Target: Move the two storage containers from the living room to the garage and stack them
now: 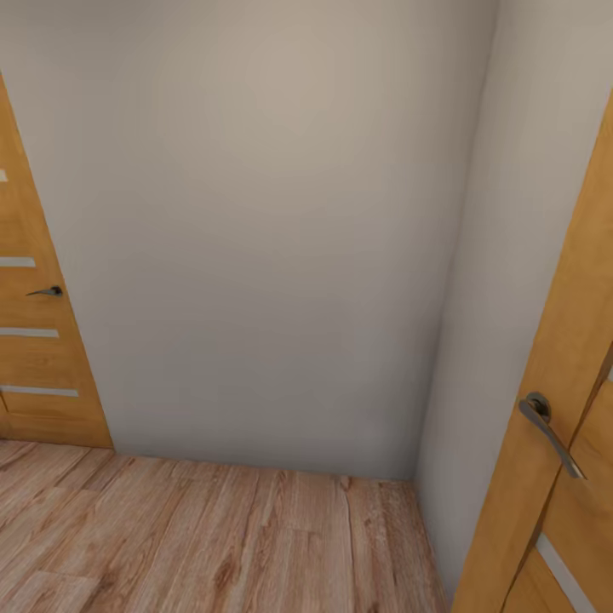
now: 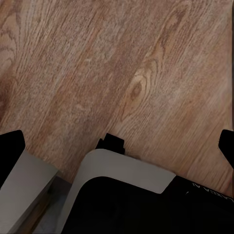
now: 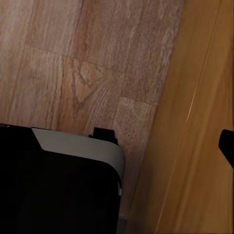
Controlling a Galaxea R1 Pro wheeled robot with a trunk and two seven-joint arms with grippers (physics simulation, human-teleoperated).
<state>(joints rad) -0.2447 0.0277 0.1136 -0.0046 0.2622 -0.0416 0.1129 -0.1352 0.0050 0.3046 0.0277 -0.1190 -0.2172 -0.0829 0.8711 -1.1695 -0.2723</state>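
Facing a blank cream wall [image 1: 281,238] in a tight corner, the robot is in transit, and neither storage container can be placed from these pictures. So the relation the coming move turns on, which way a bin lies from the fingers and which arm is nearer, cannot be judged here; the base likely has to turn away from this corner first.

Below the wall runs light wood-plank flooring [image 1: 213,545], which suggests the robot is not in the garage. Two wood doors flank the corner: one at the left [image 1: 38,340] and one close at the right [image 1: 570,409], each with one metal lever handle, the left [image 1: 47,291] small and distant, the right [image 1: 549,430] near.

In the left wrist view the robot's own dark and grey body panel [image 2: 122,195] sits over the planks; the right wrist view shows a similar panel [image 3: 58,180] beside a door face [image 3: 195,146]. Only dark slivers at the picture edges hint at fingers, so I cannot tell how far either pair is spread; nothing appears between them.
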